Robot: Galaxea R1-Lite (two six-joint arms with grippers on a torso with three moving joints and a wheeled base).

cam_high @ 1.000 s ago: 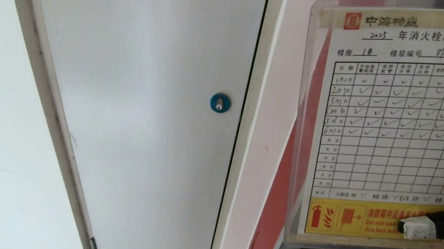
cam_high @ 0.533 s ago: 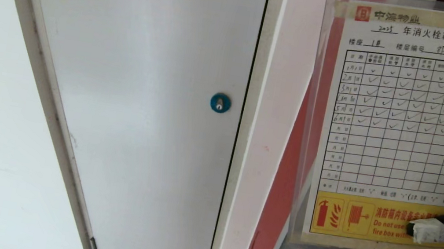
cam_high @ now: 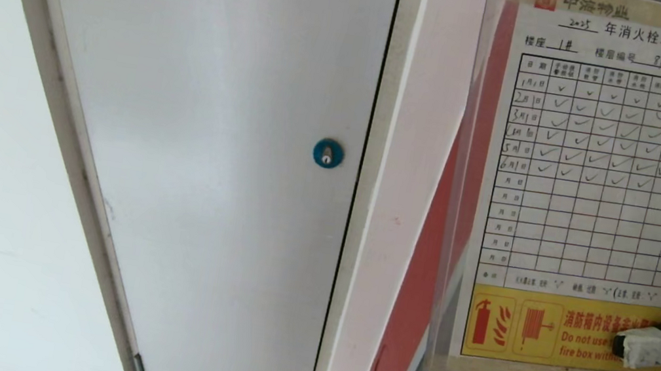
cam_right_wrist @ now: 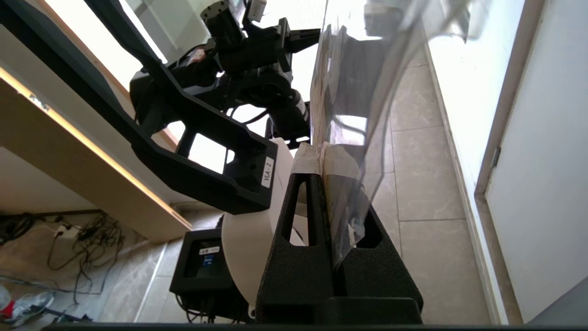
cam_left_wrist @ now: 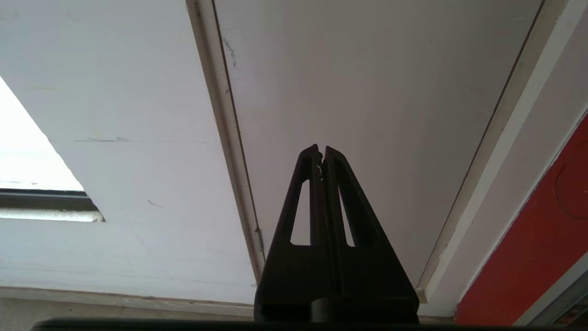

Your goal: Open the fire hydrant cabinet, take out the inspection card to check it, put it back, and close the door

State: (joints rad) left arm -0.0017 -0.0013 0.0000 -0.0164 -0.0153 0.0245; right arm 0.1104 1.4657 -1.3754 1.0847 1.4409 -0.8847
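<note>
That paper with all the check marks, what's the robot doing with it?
The right gripper is pinching the inspection card by its lower yellow edge and holding it up in front of the head camera so the table can be read. The card sits in a clear sleeve. The left gripper is shut and idle, facing the white door.

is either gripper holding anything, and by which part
The right gripper pinches the inspection card at its yellow bottom strip, near the right corner. The left gripper holds nothing.

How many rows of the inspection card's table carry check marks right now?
6: the top six dated rows of the inspection card, one under another; the rows beneath are blank. The right gripper pinches its yellow bottom strip.
</note>
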